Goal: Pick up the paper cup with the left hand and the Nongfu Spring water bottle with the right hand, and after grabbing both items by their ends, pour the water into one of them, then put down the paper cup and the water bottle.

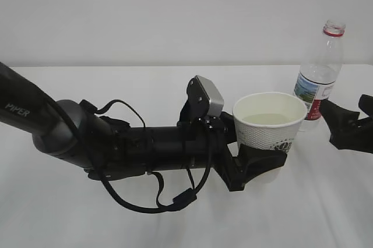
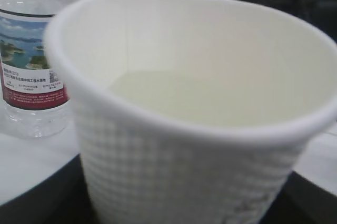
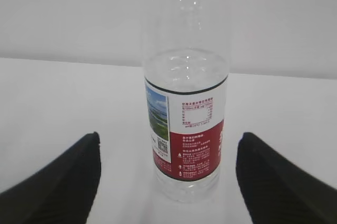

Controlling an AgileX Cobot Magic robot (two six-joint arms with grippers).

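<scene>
The white paper cup (image 1: 269,126) sits between the black fingers of my left gripper (image 1: 256,158), which is shut on its lower part. It stands upright with clear water (image 1: 269,119) in the bottom. In the left wrist view the paper cup (image 2: 189,145) fills the frame, and its rim looks slightly squeezed. The Nongfu Spring water bottle (image 1: 317,76) stands uncapped on the table behind and right of the cup, partly full. My right gripper (image 1: 344,105) is open just right of the bottle. In the right wrist view the bottle (image 3: 185,124) stands ahead of the spread fingers (image 3: 63,182), untouched.
The white table (image 1: 145,85) runs back to a plain white wall. The long black left arm with loose cables (image 1: 140,149) lies low across the middle. Cup and bottle stand close together at the right.
</scene>
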